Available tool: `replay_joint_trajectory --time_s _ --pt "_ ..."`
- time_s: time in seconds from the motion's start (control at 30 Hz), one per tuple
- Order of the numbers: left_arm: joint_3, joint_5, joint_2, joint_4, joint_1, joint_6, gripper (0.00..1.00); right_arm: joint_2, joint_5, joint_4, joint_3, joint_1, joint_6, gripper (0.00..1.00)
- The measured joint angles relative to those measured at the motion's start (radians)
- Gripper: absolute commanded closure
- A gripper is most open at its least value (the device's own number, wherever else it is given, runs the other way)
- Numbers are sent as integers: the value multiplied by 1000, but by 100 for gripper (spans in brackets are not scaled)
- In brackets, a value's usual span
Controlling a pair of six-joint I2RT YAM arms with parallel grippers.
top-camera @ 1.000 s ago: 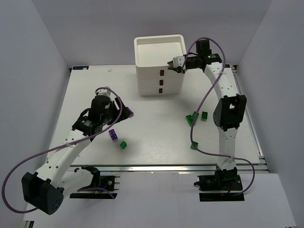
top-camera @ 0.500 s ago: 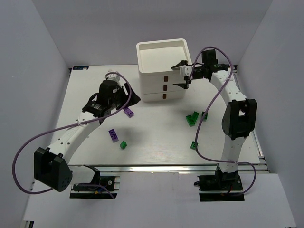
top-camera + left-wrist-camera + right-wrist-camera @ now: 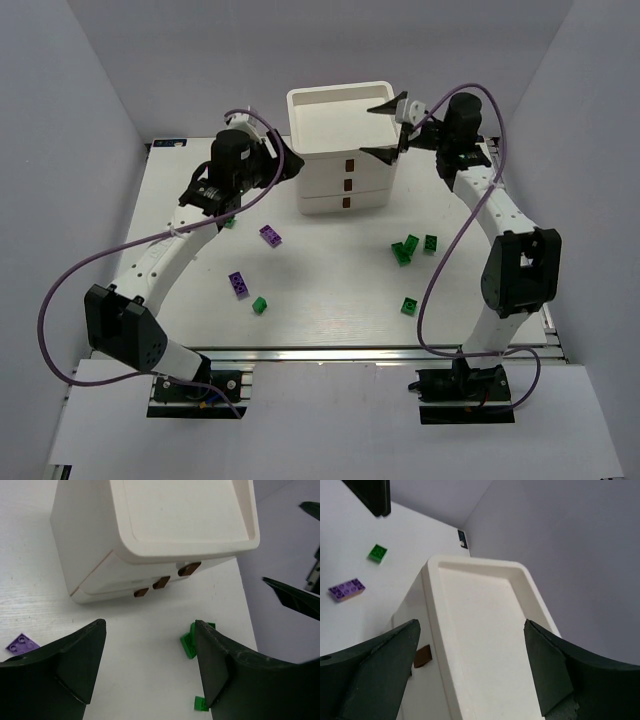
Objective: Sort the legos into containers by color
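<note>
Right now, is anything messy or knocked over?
Only the legos look messy: purple and green bricks lie scattered loose on the table. None are in the drawer unit, whose top tray is empty. All three drawers look shut. Nothing seems spilled or broken.

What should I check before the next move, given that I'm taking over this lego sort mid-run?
1. The left gripper is open and empty: ok.
2. The right gripper is open and empty: ok.
3. The drawers are open to take bricks: not ok, all three are shut.
4. The tray on top is free of bricks: ok.
5. The legos are sorted: not ok, every visible one lies loose on the table.
6. What the drawers hold: cannot tell.
</note>
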Motion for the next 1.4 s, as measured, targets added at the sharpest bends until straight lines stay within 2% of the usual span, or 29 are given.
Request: replay_joint_trajectory --time_s 0.07,0.13,0.17,0.2,0.3,0.33,0.37,0.4,0.43,0.5,0.6,0.73,0.93,1.0,1.03,1.07,1.17,1.4 --pt "23 -13 16 7 0 7 24 -41 34 72 -11 0 120 14" --pt "23 -32 15 3 0 9 31 -93 55 110 -35 -1 203 56" --pt "17 -40 13 5 1 8 45 -125 60 113 -53 -1 240 76" --pt "7 -47 7 4 1 0 52 -159 61 107 -76 -2 268 100" --pt "-65 -67 -37 5 1 -17 73 -267 72 27 -165 -1 315 100" --pt "-103 -70 -63 4 2 -27 74 -305 72 -24 -203 0 312 100" --pt "-137 -72 -88 3 2 -34 74 -337 76 -78 -238 2 304 82" --pt "-174 -72 -113 1 2 -40 74 -365 81 -139 -276 6 299 37" --pt "-206 -72 -136 -1 2 -49 72 -385 88 -187 -311 10 296 24" --pt "-252 -67 -164 2 2 -66 67 -408 116 -254 -387 24 294 11" --pt "-286 -43 -170 8 2 -89 54 -414 205 -294 -516 49 345 11" --pt "-295 -23 -167 8 2 -98 49 -339 403 -290 -561 95 480 12" --pt "-315 -15 -193 4 2 -99 49 -201 788 -196 -538 221 709 14" --pt "-337 -16 -227 -10 2 -100 48 -132 895 -182 -493 260 773 19" --pt "-346 -16 -245 -18 3 -101 48 -103 936 -168 -478 278 800 22" --pt "-354 -17 -262 -31 2 -104 48 -82 980 -147 -472 292 822 31" --pt "-365 -29 -307 -56 2 -108 48 -51 1101 -107 -462 319 864 38" --pt "-379 -73 -374 -108 2 -114 48 20 1272 -6 -364 335 890 41"
